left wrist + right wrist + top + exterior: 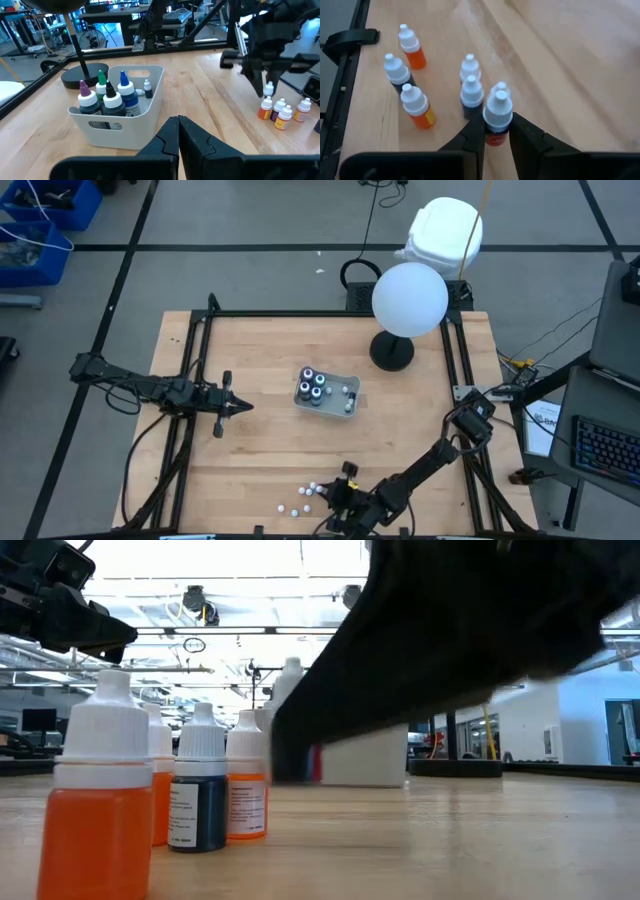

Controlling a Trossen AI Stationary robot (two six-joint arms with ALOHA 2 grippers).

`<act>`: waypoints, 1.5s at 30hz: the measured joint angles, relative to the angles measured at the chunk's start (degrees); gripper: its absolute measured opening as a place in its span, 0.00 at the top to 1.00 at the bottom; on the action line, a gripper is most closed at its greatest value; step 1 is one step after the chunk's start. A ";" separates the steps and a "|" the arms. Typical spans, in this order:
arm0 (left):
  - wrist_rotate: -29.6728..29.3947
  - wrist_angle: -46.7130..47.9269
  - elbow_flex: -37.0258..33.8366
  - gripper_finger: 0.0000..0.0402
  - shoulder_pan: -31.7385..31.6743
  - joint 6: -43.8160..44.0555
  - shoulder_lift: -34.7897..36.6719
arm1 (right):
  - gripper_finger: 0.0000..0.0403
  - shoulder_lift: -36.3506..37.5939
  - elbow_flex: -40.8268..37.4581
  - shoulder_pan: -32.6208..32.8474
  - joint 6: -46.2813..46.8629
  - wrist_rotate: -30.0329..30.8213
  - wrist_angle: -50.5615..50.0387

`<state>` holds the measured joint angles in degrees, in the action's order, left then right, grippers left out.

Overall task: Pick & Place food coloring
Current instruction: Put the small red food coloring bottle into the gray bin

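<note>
Dark fingers of the right gripper [496, 131] clamp a small white-capped red bottle [497, 116] among the other small bottles [414, 106] near the table's front edge. The left gripper [178, 134], clenched empty, hovers near the grey tray [150, 107] holding larger bottles [112, 102].

Food coloring, two groups. Four larger dark bottles [107, 97] with purple, green, blue and black pointed tips, upright inside the grey tray at the table's middle. Small white-capped dropper bottles [410, 82], orange, dark blue and red, upright in a loose cluster near the table's front edge; one red bottle [497, 117] sits between dark gripper fingers.
</note>
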<state>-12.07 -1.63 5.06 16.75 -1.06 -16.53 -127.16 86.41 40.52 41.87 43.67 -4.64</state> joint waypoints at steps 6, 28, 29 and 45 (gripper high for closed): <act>-0.01 0.09 0.00 0.98 0.00 0.00 -0.02 | 0.85 4.37 0.00 0.61 -0.69 4.23 -6.88; 0.02 0.13 0.02 0.98 0.00 -0.30 0.00 | 0.85 20.71 -0.03 -12.59 -9.22 8.79 -33.41; 0.02 0.13 0.02 0.98 0.00 -0.40 0.00 | 0.85 20.85 -0.48 -13.66 -9.84 8.76 -33.50; -0.01 0.63 0.02 0.98 0.00 -1.81 -0.02 | 0.85 38.47 -34.76 -27.66 -23.59 -9.60 12.42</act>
<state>-12.08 -1.00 5.08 16.75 -2.87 -16.56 -88.69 51.65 12.87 18.28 34.07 7.78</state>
